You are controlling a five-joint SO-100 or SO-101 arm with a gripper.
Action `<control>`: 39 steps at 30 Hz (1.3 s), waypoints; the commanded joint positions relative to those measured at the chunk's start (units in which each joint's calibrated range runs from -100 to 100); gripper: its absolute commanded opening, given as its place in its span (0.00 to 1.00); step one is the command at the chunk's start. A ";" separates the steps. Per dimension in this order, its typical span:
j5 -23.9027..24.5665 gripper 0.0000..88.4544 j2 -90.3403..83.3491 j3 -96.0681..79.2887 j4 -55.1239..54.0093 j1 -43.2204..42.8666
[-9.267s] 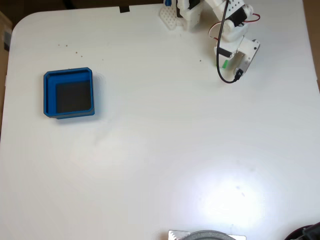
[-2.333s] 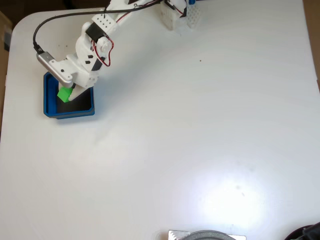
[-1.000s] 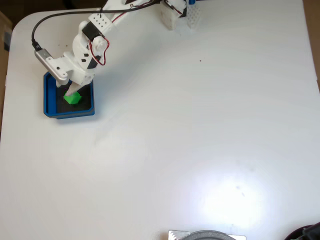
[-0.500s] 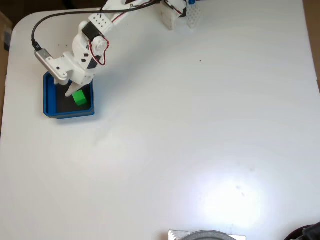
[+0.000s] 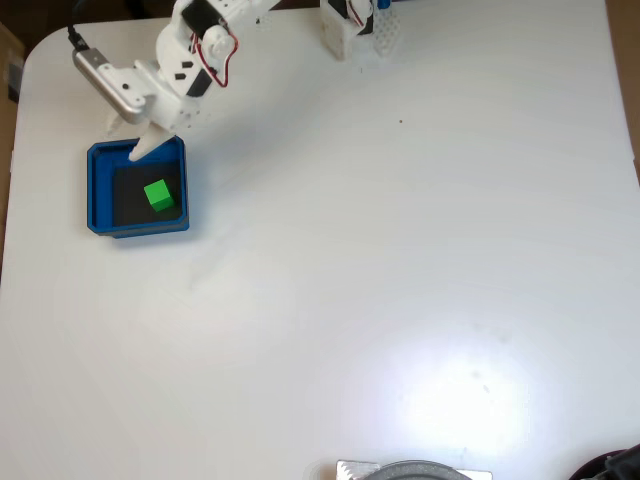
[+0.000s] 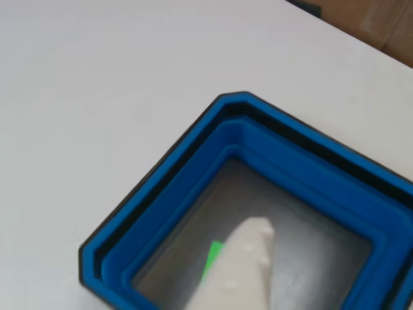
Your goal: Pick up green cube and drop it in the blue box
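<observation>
You see a smooth white table [image 5: 400, 250] with a soft shine where light hits it. The blue box [image 5: 97, 190] looks like hard plastic, with a dull dark floor. The green cube [image 5: 159, 196] looks plain and matt. The arm [image 5: 185, 60] is white plastic.

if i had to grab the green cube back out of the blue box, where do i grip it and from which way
Come straight down from above: the blue box walls block a sideways approach. Pinch two opposite flat faces of the green cube, which lies free on the dark floor, probably turning the gripper to match its slight rotation.
</observation>
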State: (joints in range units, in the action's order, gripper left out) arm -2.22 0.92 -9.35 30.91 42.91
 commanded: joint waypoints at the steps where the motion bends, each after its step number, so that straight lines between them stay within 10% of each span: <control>1: 0.20 0.28 -15.63 -11.30 -0.94 -0.08; 39: 0.24 0.28 -81.86 -77.45 -0.94 -1.53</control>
State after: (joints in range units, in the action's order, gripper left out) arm -2.22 -74.85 -84.34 30.91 41.84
